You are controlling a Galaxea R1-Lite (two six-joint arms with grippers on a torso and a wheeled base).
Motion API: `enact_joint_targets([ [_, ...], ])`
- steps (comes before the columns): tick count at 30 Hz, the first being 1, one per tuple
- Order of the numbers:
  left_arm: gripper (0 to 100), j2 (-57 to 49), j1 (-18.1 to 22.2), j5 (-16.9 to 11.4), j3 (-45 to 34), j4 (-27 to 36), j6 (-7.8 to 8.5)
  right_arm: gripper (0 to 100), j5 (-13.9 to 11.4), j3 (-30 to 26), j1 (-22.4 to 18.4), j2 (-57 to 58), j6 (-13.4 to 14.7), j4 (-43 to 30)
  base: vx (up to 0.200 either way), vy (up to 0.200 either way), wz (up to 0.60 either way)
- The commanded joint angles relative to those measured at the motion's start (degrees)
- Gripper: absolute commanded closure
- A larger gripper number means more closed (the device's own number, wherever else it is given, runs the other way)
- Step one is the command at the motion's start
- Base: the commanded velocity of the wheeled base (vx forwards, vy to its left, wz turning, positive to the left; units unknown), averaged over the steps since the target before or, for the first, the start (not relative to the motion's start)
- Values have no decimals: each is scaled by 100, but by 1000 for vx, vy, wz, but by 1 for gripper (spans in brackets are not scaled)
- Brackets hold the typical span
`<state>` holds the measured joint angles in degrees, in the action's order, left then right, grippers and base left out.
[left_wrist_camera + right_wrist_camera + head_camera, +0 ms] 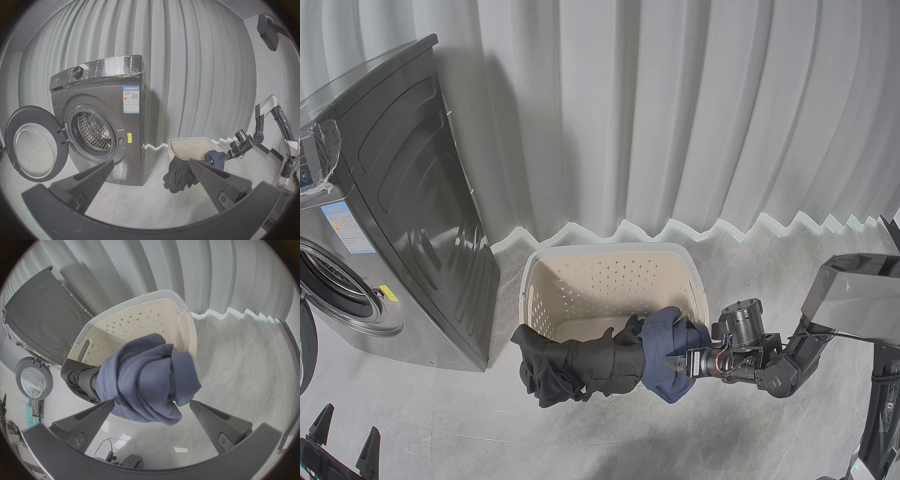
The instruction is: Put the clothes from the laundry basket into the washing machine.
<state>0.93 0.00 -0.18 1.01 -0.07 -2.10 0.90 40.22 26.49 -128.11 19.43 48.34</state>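
Blue garment (pixel 669 350): navy, bunched; draped over near rim of laundry basket (pixel 600 275), at its right corner, part hung outside.
Black garment (pixel 575 365): hung over same rim, just beside the blue one on robot's left & touching it; most of it is draped down the outer wall, clear of floor (pixel 487 425).
Basket: cream plastic w/ star-shaped holes, stood on floor between washing machine (pixel 412 206) & right arm; inner walls are seen bare.
Right gripper (pixel 675 364): held tilted steeply down at basket's near right corner, pointed at blue garment; jaws are spread wide w/ the bundle sat between the tips, nothing clamped. Whether fingers press the cloth can't be told.
Left gripper (pixel 350 422): low on robot's left, well apart from basket; jaws are parted, nothing held.
Washing machine: grey front-loader, left of basket; round door (pixel 34 143) is swung fully open, steel drum (pixel 92 131) is exposed.
Backdrop: pleated white curtain (pixel 675 112) is hung behind basket & machine.
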Motion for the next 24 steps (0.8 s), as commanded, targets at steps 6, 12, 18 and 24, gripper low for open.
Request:
enact_joint_targets([
  [6, 0, -84, -9, -8, -92, -1, -1, 100, -2, 21, 40, -65, -18, 185, 0, 0, 0],
  [12, 0, -84, -9, 1, -92, -1, -1, 100, -2, -40, 49, -65, -10, 370, 0, 0, 0],
  [18, 0, -84, 0, 1, -92, -1, -1, 100, -11, -365, 190, 41, -27, 800, 0, 0, 0],
  [24, 0, -84, 0, 1, -92, -1, -1, 100, -11, -981, 410, 427, -45, 1503, 0, 0, 0],
])
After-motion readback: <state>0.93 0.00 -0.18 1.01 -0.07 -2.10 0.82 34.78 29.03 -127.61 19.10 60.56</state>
